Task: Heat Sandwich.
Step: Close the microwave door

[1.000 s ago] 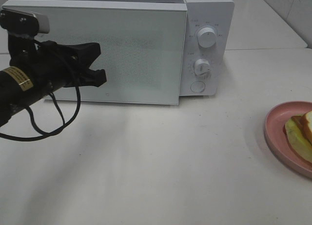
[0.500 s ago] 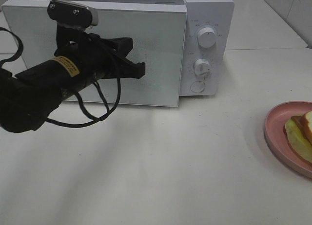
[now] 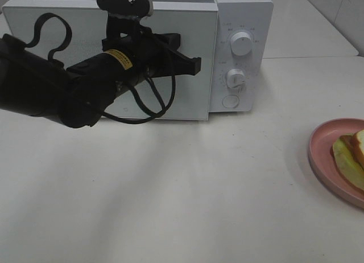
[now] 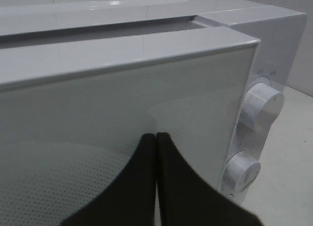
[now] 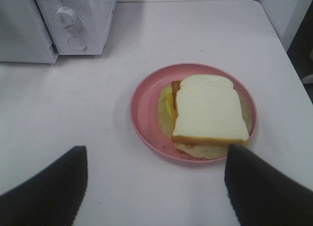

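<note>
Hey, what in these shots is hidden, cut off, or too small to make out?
- Overhead view: sandwich and pink plate cut off by the right edge.
- Overhead view: dial markings on the microwave too small to read.
- Left wrist view: microwave interior hidden behind the door.
- Right wrist view: sandwich filling mostly covered by the top bread slice.

No readable text anywhere. Yellow label (image 3: 120,58) on left arm (image 3: 68,86): dark print, too small to read. Faint markings around upper knob (image 3: 242,44) and lower knob (image 3: 235,78) on microwave control panel (image 3: 242,52) (scale ticks or numerals, blurred in both exterior and left wrist views). Nothing legible in right wrist view.
</note>
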